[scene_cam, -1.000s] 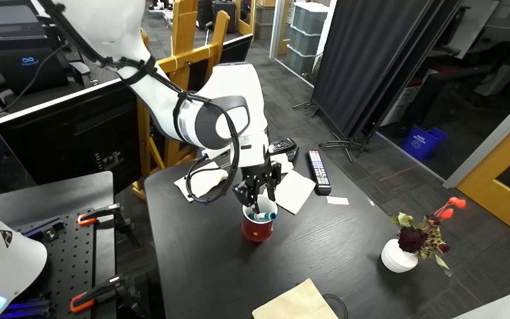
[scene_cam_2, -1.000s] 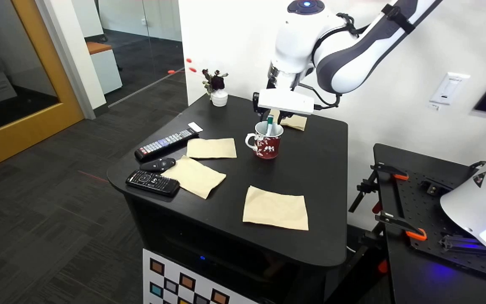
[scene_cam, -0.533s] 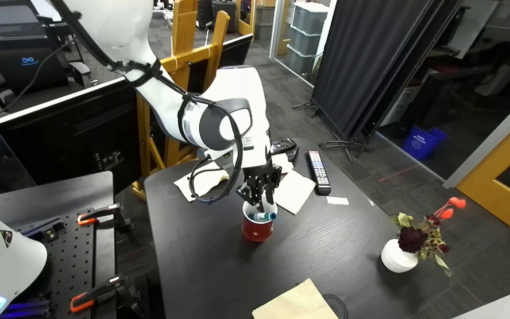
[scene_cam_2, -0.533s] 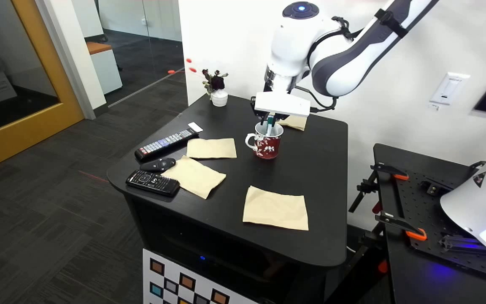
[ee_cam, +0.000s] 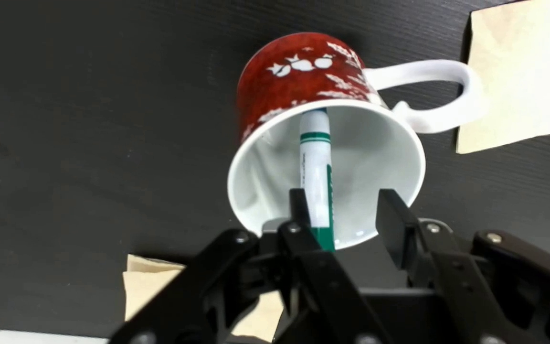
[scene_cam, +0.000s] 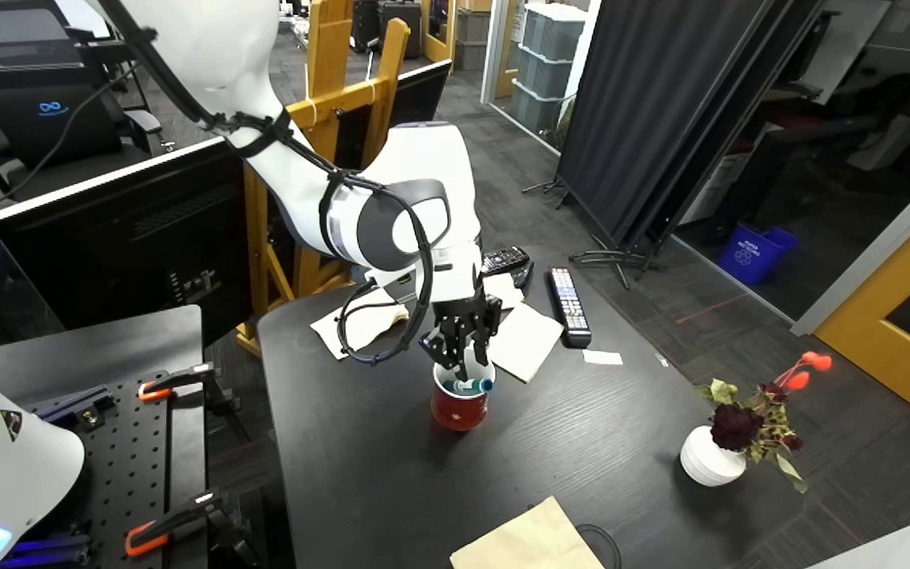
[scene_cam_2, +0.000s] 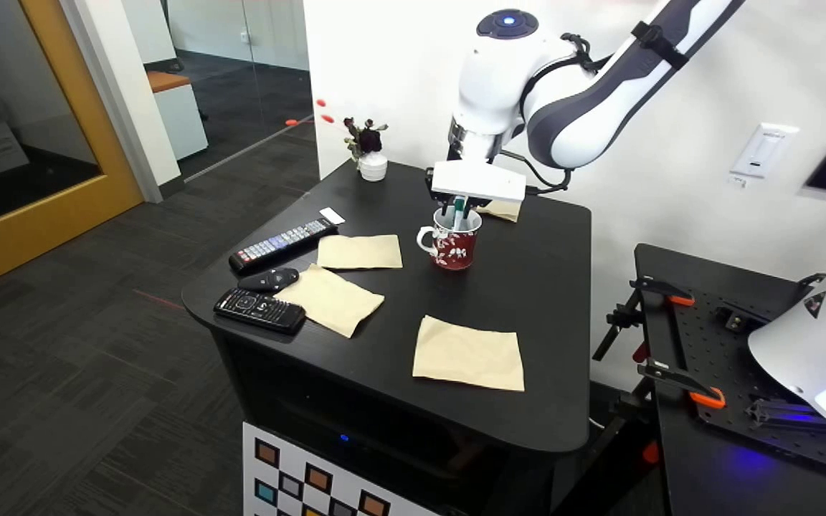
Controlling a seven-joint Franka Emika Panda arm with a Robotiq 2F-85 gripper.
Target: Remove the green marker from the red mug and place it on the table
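Gripper (ee_cam: 345,209): fingers apart at mouth of mug (ee_cam: 299,71) | Marker (ee_cam: 315,172): leaning inside mug, well in from edges of table (scene_cam_2: 528,287) | Marker between fingers, nearer wrist view's left one, long axis roughly along them; closing should pinch across it

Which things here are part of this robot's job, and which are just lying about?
For the job:
slim green-and-white marker
round red mug with white handle
dark flat tabletop
black two-fingered gripper

Just lying about:
long black remote
shorter black rectangular remote
small rounded black gadget
flat tan sheets
round white flower vase
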